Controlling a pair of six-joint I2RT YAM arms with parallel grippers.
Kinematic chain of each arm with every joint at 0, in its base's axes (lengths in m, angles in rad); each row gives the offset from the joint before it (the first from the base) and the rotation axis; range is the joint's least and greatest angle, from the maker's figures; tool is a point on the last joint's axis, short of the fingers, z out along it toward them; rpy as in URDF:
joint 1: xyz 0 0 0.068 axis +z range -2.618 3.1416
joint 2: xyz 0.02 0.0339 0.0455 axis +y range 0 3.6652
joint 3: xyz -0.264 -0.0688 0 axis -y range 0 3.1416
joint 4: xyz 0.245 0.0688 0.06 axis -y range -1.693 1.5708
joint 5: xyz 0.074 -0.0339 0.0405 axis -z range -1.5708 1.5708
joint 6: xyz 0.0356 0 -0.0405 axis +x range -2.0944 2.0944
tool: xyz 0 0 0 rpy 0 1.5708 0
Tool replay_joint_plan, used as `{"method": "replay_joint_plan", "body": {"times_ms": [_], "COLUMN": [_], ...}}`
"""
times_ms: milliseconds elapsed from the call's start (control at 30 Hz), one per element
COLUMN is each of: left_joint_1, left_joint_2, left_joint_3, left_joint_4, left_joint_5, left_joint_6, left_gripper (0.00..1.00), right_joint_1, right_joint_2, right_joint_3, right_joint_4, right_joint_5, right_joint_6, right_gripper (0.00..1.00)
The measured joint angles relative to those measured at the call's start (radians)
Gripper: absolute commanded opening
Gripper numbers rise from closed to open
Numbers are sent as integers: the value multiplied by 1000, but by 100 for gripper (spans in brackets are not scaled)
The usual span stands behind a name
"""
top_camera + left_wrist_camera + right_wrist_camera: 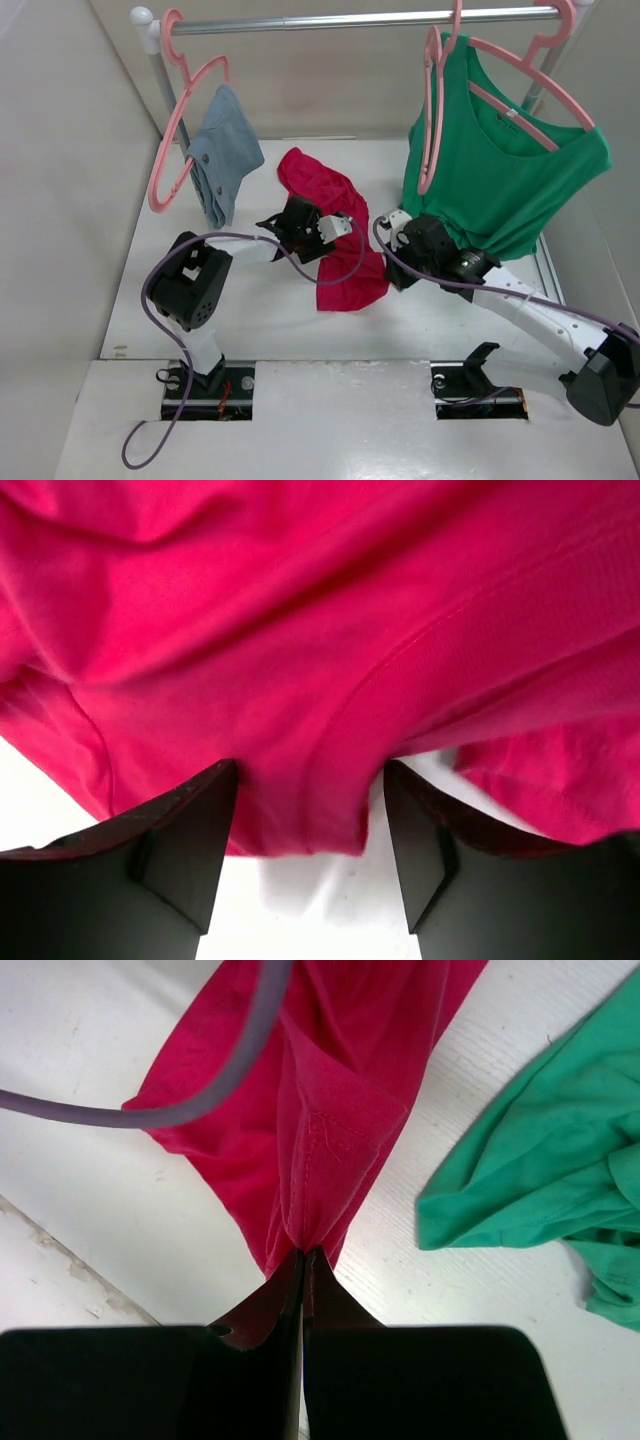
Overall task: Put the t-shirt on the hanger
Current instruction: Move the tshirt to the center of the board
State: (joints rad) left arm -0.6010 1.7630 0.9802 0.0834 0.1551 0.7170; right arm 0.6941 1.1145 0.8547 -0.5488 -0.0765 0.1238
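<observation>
White table (260, 310), right hand (303, 1252) pinching t-shirt (340, 1130) edge

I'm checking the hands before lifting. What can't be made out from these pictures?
1. Left wrist view: the t-shirt runs past the frame edges; which part lies between the open fingers of the left hand is unclear.
2. Right wrist view: how much fabric the right hand pinches, hidden between its shut fingers.
3. Top view: the t-shirt's middle, covered by the left hand.

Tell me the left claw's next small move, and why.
Probably close the left claw: it is open, with the t-shirt hem lying between its fingers, while the right claw is shut on another edge. Both could then lift the shirt.
</observation>
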Motion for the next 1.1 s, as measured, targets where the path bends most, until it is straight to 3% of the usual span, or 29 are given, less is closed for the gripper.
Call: {"method": "replay_joint_plan", "body": {"times_ms": [100,133,233,267,500,733,867,1100], "left_joint_1": [21,26,23,19,64,225,208,162], "left_joint_2": [-21,-34,-43,-44,-55,-235,-402,-498], "left_joint_3": [-2,-8,-19,-26,-1,211,320,542], "left_joint_4": [-53,-86,-98,-100,-167,-329,-420,-611], "left_joint_5": [57,78,80,80,79,68,80,179], "left_joint_6": [35,56,68,74,23,-26,-35,-52], "left_gripper": [50,33,5,0,0,0,0,0], "right_joint_1": [-20,-29,-53,-59,-96,-152,-183,-195], "right_joint_2": [-14,-17,-15,-12,26,119,185,208], "right_joint_3": [-3,-3,-3,-3,3,109,212,277], "right_joint_4": [-1,-1,-1,-1,-1,10,21,51], "right_joint_5": [2,3,7,7,15,77,130,153], "right_joint_6": [-7,-12,-27,-32,-68,-120,-148,-175], "right_gripper": [0,0,0,0,0,0,0,0]}}
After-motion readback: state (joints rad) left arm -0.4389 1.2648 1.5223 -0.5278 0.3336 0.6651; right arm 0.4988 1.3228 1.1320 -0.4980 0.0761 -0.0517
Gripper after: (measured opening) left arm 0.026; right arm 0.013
